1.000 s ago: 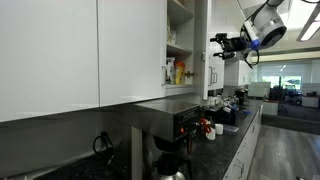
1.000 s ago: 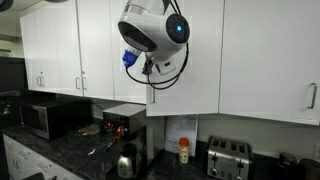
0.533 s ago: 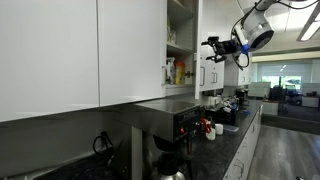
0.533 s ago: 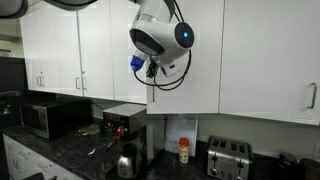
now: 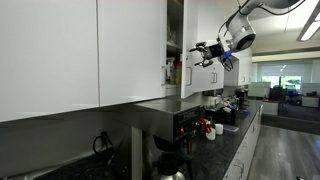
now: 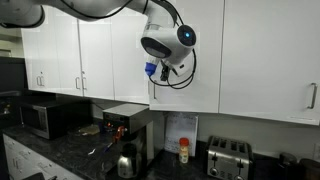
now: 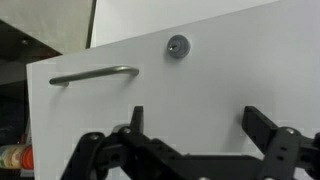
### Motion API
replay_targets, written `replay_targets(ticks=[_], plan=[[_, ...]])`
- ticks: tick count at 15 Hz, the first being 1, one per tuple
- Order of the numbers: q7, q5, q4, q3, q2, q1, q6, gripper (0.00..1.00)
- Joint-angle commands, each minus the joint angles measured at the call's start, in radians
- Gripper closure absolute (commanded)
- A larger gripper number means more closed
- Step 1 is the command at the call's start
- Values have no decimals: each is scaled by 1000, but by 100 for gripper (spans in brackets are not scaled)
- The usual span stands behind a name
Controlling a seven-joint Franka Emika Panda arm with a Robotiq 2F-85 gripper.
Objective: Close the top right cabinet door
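Observation:
The top right cabinet door is a glossy white panel, still slightly ajar in an exterior view, with a narrow gap showing the shelves. In the wrist view the door fills the picture, with its slim silver bar handle and a small round stud. My gripper is open and empty, its two black fingers close to or against the door's flat face. It also shows in both exterior views, in front of the door.
Bottles stand on a shelf inside the cabinet. Below are a coffee machine, a kettle, a toaster, a microwave and a dark countertop. Neighbouring white doors are shut.
The arm has moved toward the cabinet with the gripper on the door. The door has swung inward and the gap has narrowed a lot.

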Motion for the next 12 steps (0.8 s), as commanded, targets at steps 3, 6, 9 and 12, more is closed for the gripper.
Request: replay_targets(ticks=[3, 6, 9, 12], plan=[[-36, 12, 67, 47, 57, 36, 169, 0], [-51, -3, 48, 54, 33, 39, 211, 0], [-45, -97, -7, 36, -39, 29, 189, 0], [-46, -224, -63, 13, -129, 14, 175, 0]])
